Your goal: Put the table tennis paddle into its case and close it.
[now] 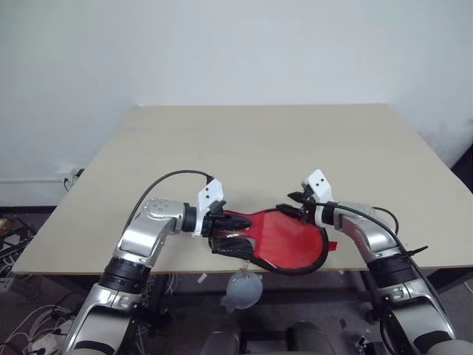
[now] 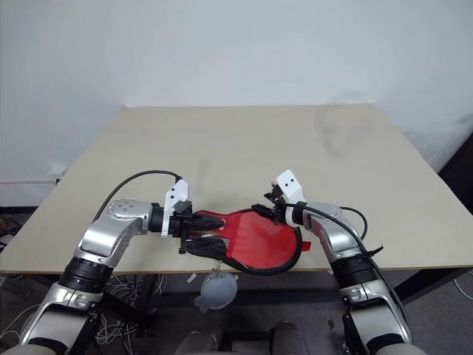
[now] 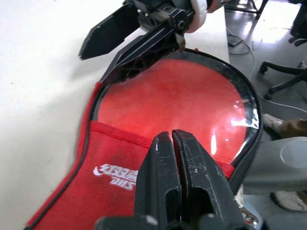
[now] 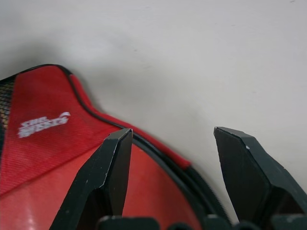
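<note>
The case (image 1: 288, 240) lies flat at the table's near edge, red with black edging, its narrow end to the left. Its greyish round tag (image 1: 242, 290) dangles below the edge. Inside the black rim is a glossy round red surface (image 3: 182, 100); I cannot tell whether it is the paddle's rubber or the case's own panel. No paddle handle shows. My left gripper (image 3: 171, 136) is shut, its tips over the red logo fabric (image 3: 115, 172) at the narrow end, nothing visible between them. My right gripper (image 4: 172, 136) is open over the round end's far rim, empty.
The beige table (image 1: 259, 140) stretches bare beyond the case towards a white wall. The case overhangs the near edge slightly. Cables (image 1: 37, 325) lie on the floor at the left, and an office chair base (image 3: 283, 76) stands beside the table.
</note>
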Controlling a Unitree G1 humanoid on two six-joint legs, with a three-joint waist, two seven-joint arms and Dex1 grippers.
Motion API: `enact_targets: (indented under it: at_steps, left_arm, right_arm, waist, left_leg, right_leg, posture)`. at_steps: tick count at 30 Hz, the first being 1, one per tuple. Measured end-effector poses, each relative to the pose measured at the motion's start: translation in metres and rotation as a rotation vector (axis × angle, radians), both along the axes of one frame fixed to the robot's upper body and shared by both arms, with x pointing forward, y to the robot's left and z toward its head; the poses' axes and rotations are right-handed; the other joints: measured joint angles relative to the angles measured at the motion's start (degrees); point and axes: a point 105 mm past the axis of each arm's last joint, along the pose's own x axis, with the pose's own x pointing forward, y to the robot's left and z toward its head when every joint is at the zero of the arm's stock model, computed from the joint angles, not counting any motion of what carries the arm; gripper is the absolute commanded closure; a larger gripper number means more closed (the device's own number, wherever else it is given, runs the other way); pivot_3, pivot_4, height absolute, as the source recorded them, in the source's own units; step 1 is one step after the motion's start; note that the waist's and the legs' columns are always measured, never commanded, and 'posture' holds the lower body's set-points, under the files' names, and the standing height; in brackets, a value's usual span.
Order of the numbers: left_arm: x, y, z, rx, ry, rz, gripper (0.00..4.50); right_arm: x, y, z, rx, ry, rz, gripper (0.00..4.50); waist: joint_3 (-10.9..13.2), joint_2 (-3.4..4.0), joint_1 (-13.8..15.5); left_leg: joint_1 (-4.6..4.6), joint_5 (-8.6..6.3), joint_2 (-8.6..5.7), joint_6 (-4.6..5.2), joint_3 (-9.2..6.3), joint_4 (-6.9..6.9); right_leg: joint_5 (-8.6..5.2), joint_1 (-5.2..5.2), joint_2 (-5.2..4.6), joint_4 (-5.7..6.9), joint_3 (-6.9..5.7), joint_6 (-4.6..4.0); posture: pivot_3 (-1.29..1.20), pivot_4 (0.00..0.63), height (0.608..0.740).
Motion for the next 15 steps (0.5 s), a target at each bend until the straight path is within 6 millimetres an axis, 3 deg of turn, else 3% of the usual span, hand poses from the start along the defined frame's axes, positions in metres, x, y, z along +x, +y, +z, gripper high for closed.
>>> enact_targets:
  at_steps: [5, 9, 15]
  left_arm:
    - [0.009, 0.025, -0.006, 0.041, -0.013, 0.086, 4.50]
    - [0.013, 0.040, -0.007, 0.067, -0.027, 0.130, 4.50]
    - [0.012, 0.046, -0.011, 0.080, -0.024, 0.148, 4.50]
  right_arm:
    - [0.001, -0.028, 0.008, -0.035, -0.025, -0.058, 1.56]
    - [-0.009, -0.044, 0.002, -0.069, 0.013, -0.055, 1.56]
    - [-0.023, -0.055, -0.008, -0.057, 0.133, -0.032, 1.56]
  waist:
    - [0.0, 0.00, 0.1]
    - [0.0, 0.00, 0.5]
    - [0.0, -0.02, 0.6]
  left_leg:
    - [-0.01, 0.00, 0.01, 0.00, 0.01, 0.01]
    - [-0.02, 0.00, 0.01, 0.01, 0.05, 0.04]
    - [-0.02, -0.02, 0.03, 0.00, 0.08, 0.11]
  right_leg:
    - [0.00, 0.00, 0.00, 0.00, 0.00, -0.01]
    - [-0.01, 0.01, -0.01, -0.01, 0.00, -0.01]
    - [-0.02, 0.04, -0.03, -0.01, 0.00, -0.04]
  posture:
    - [0.00, 0.000, 0.740]
    - [0.00, 0.000, 0.740]
    - [0.00, 0.000, 0.740]
